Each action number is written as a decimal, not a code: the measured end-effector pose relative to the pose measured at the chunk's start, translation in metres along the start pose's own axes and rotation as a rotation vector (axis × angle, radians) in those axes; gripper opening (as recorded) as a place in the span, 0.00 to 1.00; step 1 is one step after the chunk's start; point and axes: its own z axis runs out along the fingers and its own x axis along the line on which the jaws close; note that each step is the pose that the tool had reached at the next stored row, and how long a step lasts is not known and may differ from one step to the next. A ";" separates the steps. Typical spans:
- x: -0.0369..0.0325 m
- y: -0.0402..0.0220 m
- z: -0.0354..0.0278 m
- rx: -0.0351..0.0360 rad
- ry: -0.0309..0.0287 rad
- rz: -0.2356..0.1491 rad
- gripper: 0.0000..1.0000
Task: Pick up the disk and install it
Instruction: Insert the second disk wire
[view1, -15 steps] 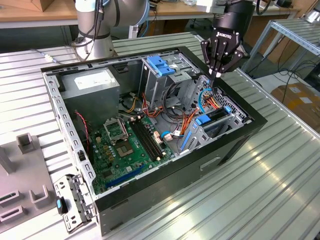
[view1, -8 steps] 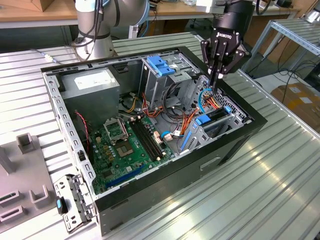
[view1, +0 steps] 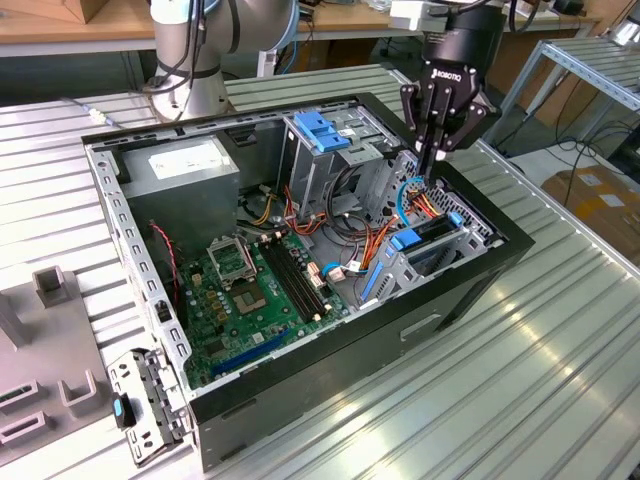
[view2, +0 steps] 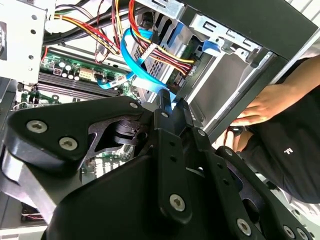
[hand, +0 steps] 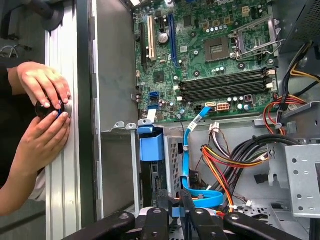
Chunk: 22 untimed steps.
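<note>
White lettering on the gripper (view1: 437, 150) body reads ROBOTIQ; a sleeve (view2: 295, 150) mark stays unreadable.

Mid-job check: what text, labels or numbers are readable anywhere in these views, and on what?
Only one text reads clearly enough to quote.
White lettering on the body of the gripper: ROBOTIQ.
White label on the power supply: blurred.
Printed markings on the motherboard: too small to read.
Small white mark on the person's black garment: unreadable.
</note>
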 end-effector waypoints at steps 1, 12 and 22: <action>-0.0002 -0.0001 0.0006 0.0001 0.0007 0.000 0.24; -0.0037 -0.0009 0.0090 0.0012 0.0175 0.002 0.16; 0.0115 0.0013 0.0175 0.0034 0.0007 -0.002 0.16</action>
